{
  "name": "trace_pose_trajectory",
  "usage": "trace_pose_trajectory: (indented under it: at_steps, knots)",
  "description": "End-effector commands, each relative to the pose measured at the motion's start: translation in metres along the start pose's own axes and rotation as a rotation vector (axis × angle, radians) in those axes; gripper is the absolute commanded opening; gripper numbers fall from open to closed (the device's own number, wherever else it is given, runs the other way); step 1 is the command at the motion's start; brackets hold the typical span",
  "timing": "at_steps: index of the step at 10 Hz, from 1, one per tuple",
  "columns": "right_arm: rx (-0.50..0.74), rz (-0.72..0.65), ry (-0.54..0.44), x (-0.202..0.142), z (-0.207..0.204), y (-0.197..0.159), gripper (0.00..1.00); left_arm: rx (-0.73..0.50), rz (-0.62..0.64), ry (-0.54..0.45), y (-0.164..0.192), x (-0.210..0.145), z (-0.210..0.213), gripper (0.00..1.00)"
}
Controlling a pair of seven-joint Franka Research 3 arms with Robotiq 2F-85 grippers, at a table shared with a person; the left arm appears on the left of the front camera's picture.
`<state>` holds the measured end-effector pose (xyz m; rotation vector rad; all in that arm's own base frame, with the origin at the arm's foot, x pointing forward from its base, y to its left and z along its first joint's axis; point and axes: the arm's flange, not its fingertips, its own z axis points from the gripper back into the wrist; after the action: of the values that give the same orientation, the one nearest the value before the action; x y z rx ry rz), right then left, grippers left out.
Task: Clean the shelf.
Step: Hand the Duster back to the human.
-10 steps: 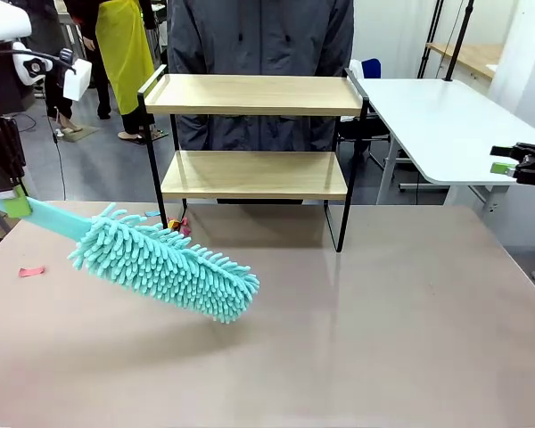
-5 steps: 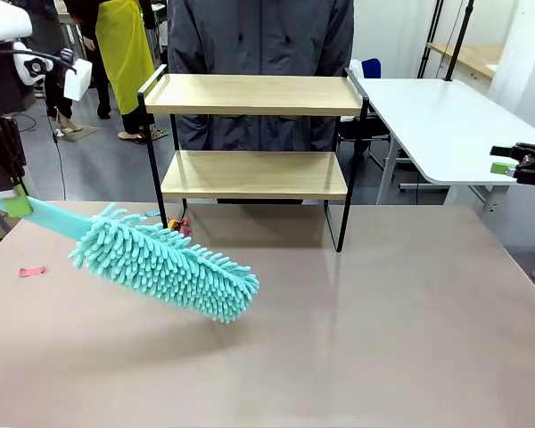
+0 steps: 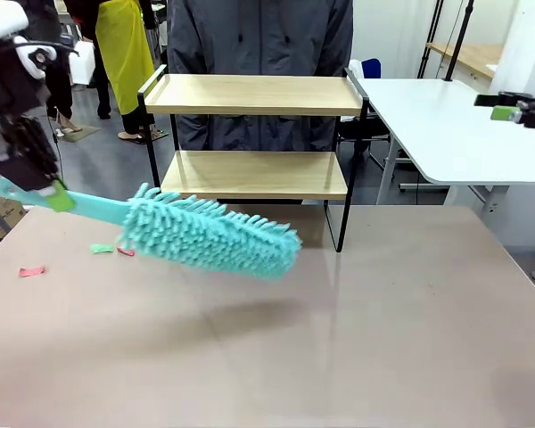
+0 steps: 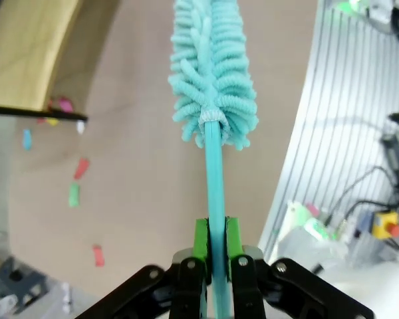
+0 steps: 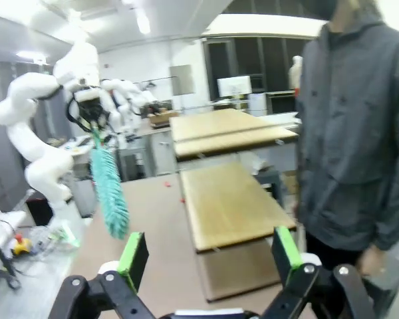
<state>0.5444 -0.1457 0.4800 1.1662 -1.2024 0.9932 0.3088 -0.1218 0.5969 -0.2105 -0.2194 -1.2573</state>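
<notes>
The shelf (image 3: 254, 134) is sitting at upper centre of the front view, at the table's (image 3: 383, 339) far edge, and we are holding the teal duster (image 3: 209, 236) off the table, fluffy head pointing toward the lower board. Our left gripper (image 3: 55, 198), at far left, is pinching the flat handle tightly. Our right gripper (image 3: 508, 107), upper right, is spread wide, grasping nothing. A person (image 3: 259, 36) is standing behind the shelf.

Right pincer (image 5: 208, 256) wide open; shelf (image 5: 230, 193) ahead, seemingly sideways; person (image 5: 354, 133) beside.
</notes>
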Motion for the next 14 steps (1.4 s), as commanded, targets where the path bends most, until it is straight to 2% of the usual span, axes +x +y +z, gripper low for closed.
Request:
trace_pose_trajectory:
  at_steps: [1, 3, 4, 5, 7, 8, 10, 11, 12, 14]
  knots:
    - [0.058, -0.101, 0.057, 0.015, -0.027, 0.030, 1.00, 0.020, -0.055, -0.147, -0.002, -0.007, -0.022, 0.13]
    - [0.085, -0.140, 0.098, 0.022, -0.053, 0.072, 1.00, 0.039, -0.053, -0.242, 0.000, -0.006, -0.045, 0.13]
    - [0.096, -0.164, 0.101, 0.020, -0.063, 0.084, 1.00, 0.053, -0.050, -0.321, 0.003, -0.006, -0.055, 0.13]
    - [0.096, -0.194, 0.120, 0.009, -0.074, 0.100, 1.00, 0.041, -0.089, -0.400, 0.003, -0.007, -0.071, 0.13]
    - [0.085, -0.174, 0.138, -0.008, -0.086, 0.115, 1.00, -0.014, -0.174, -0.493, 0.011, -0.011, -0.091, 0.13]
    - [0.077, -0.150, 0.104, -0.013, -0.090, 0.115, 1.00, -0.015, -0.201, -0.511, 0.014, -0.012, -0.097, 0.13]
    - [0.048, -0.166, 0.052, -0.023, -0.090, 0.106, 1.00, 0.018, -0.227, -0.479, 0.014, -0.011, -0.104, 0.13]
    - [0.077, -0.133, 0.028, -0.028, -0.082, 0.098, 1.00, 0.028, -0.243, -0.468, 0.013, -0.005, -0.107, 0.13]
    - [0.079, -0.180, 0.095, -0.020, -0.086, 0.107, 1.00, 0.044, -0.224, -0.427, 0.015, -0.002, -0.105, 0.13]
    - [0.079, -0.180, 0.095, -0.020, -0.086, 0.107, 1.00, 0.009, -0.222, -0.452, 0.017, -0.006, -0.100, 0.13]
